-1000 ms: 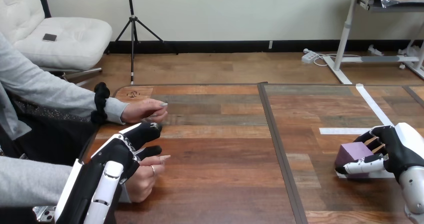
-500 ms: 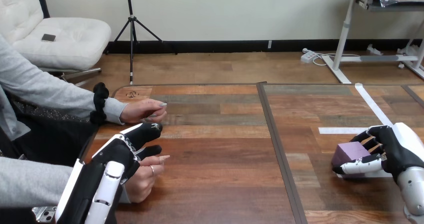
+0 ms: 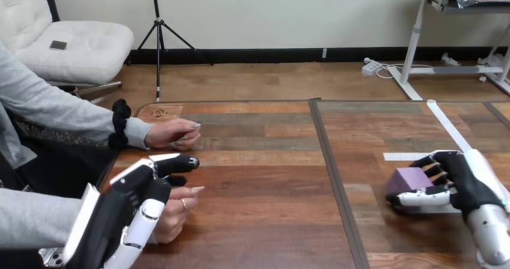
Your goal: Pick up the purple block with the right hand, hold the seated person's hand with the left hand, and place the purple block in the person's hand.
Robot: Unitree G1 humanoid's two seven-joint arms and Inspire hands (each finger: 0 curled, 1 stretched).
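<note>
Near right of the table, head view: matte purple block [image 3: 406,179], box-shaped, lying just left of the right hand's palm. I cannot tell whether it rests on the wood or sits just clear of it.
Right hand [image 3: 460,182]: comes in from the near right corner. Its fingers are curled along the block's far side and its thumb runs along the near side, so it is closed round the purple block.
Left hand [image 3: 150,182]: near left, loosely open, with fingers stretched toward the right and only slightly bent. It lies over the wrist end of the person's nearer hand. Contact cannot be told.
Person's nearer hand [image 3: 175,212]: near left, loosely curled on the table, partly under the left hand.
Person's farther hand [image 3: 174,133]: far left, resting on the table, apart from the left hand.
Brown plank wooden table [image 3: 270,179]: a dark seam runs near to far through the middle. The block and right hand are right of it, everything else left.
White tape strips [image 3: 409,157]: on the right half, one just beyond the block.
</note>
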